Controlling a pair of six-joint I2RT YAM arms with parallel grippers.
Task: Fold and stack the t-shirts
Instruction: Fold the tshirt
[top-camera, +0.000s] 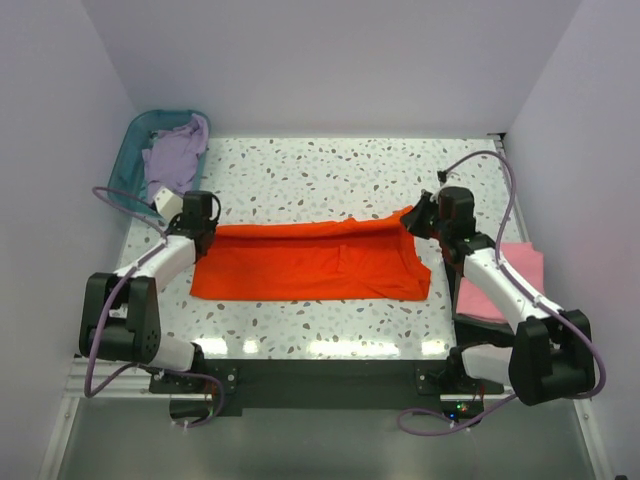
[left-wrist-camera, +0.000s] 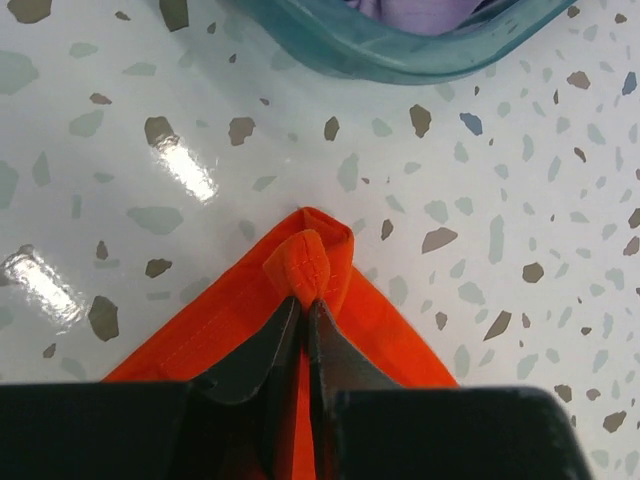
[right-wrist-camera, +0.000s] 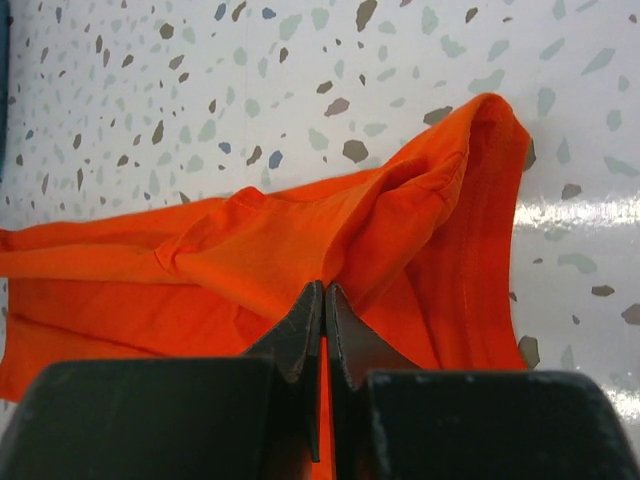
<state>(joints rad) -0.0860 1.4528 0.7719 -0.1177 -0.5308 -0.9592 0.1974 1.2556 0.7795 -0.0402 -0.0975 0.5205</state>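
Nearest, the pink t-shirt (top-camera: 522, 266) lies flat at the table's (top-camera: 330, 170) right edge, beside the right arm. Mid-table the orange-red t-shirt (top-camera: 310, 262) stretches between both arms. The risk I see is that each grip is only a small pinch of hem, so a hard or uneven pull could slip a corner free and leave the fold crooked. The left gripper (left-wrist-camera: 305, 305) is nearly closed, nipping a bunched left corner; the right gripper (right-wrist-camera: 325, 298) is fully closed on the raised right edge. Farthest, the lavender t-shirt (top-camera: 176, 155) sits in the teal basket (top-camera: 134, 150)
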